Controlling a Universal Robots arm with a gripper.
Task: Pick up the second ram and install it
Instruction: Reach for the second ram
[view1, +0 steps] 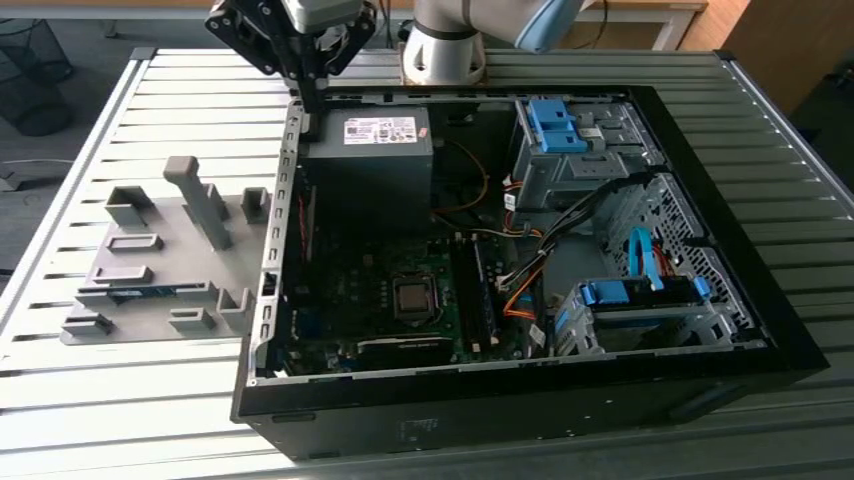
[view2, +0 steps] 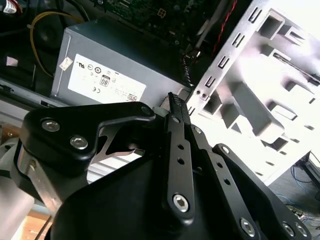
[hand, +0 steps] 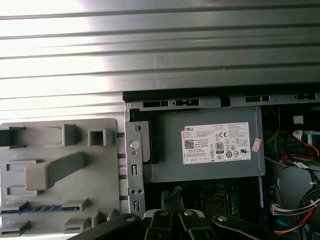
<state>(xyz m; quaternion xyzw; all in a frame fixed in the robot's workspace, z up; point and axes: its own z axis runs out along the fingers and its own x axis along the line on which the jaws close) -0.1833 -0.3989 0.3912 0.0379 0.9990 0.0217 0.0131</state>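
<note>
While the black pincer (view1: 308, 98) hung pressed together, apparently empty, over the open black computer case's (view1: 534, 410) back corner, the second ram (view1: 144, 291), a narrow blue-green circuit stick, lay in the grey plastic holder tray (view1: 147, 325) on the slatted metal counter (view1: 120, 400) just outside the case. A clean pick probably called for jaws spread and squared to the stick's long edges. The tray's tall grey post (view1: 200, 200) and the case's perforated side wall (view1: 280, 220) stood between; the grey power supply box (view1: 370, 160) sat inside the case.
</note>
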